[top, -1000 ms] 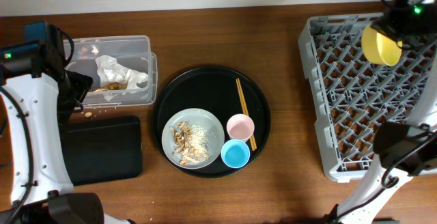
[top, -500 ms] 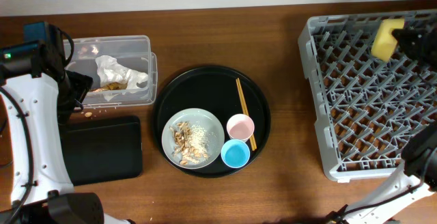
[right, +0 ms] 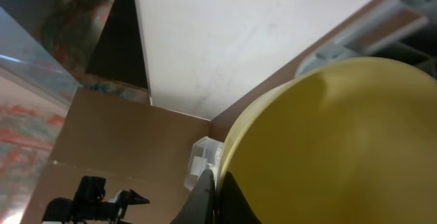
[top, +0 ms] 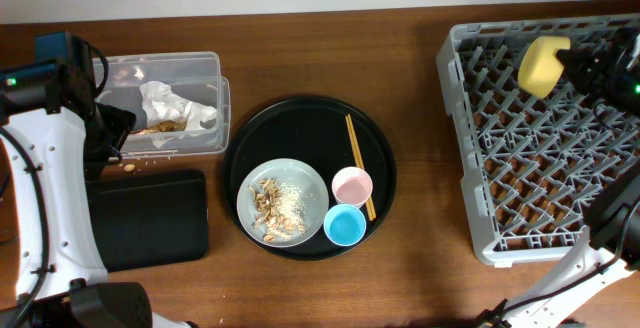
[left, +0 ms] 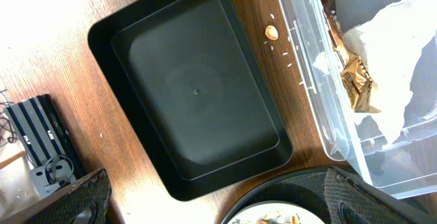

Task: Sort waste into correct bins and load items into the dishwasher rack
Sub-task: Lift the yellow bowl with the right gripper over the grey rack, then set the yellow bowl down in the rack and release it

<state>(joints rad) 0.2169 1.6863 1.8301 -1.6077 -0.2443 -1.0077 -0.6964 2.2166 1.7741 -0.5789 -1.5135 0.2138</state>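
My right gripper (top: 563, 60) is shut on the rim of the yellow bowl (top: 540, 66), which hangs on edge over the back of the grey dishwasher rack (top: 530, 168). In the right wrist view the bowl (right: 328, 142) fills the frame beside my pinched gripper (right: 217, 195). The grey plate (top: 305, 190) with tan scraps (top: 268, 208), the pink cup (top: 352, 185) and the blue cup (top: 344, 225) sit on the round black tray (top: 300, 123). The wrapper (top: 175, 103) lies in the clear tub (top: 200, 63). My left gripper (top: 112, 128) is open above the flat black tray (top: 150, 218).
Wooden chopsticks (top: 359, 166) lie on the round tray beside the cups. A loose scrap (left: 272, 32) and crumbs lie on the table between the flat black tray (left: 198, 94) and the tub (left: 311, 94). Bare wood separates the round tray from the rack.
The right gripper has carried the yellow bowl a little left over the rack's back and turned it on edge. The left arm has not moved.
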